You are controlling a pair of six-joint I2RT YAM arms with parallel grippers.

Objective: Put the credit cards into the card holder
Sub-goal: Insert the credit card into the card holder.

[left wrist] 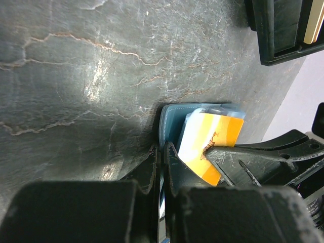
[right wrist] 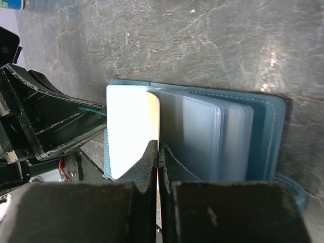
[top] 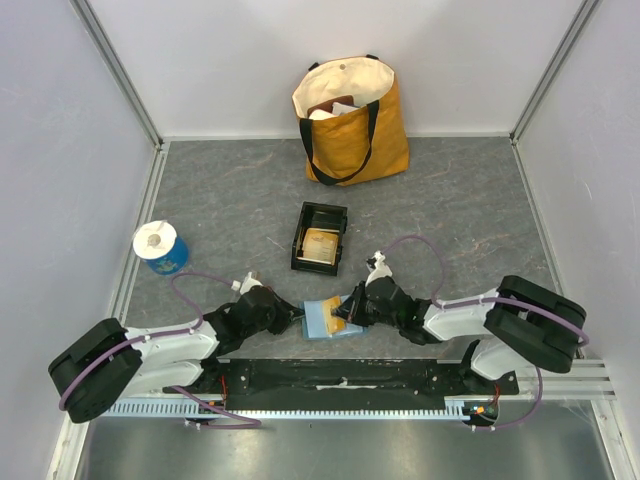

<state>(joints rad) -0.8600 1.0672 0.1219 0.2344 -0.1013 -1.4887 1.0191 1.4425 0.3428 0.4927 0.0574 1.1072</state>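
Observation:
The teal card holder lies open on the table between my two grippers. My left gripper is shut on its left edge; in the left wrist view the jaws pinch the teal cover. My right gripper is shut on an orange credit card that stands over the holder. In the right wrist view the card glares white, next to clear sleeves. The card also shows in the left wrist view. More tan cards lie in a black tray.
A yellow and cream tote bag stands at the back wall. A blue roll sits at the left. The black tray shows at the top right of the left wrist view. Side walls enclose the table.

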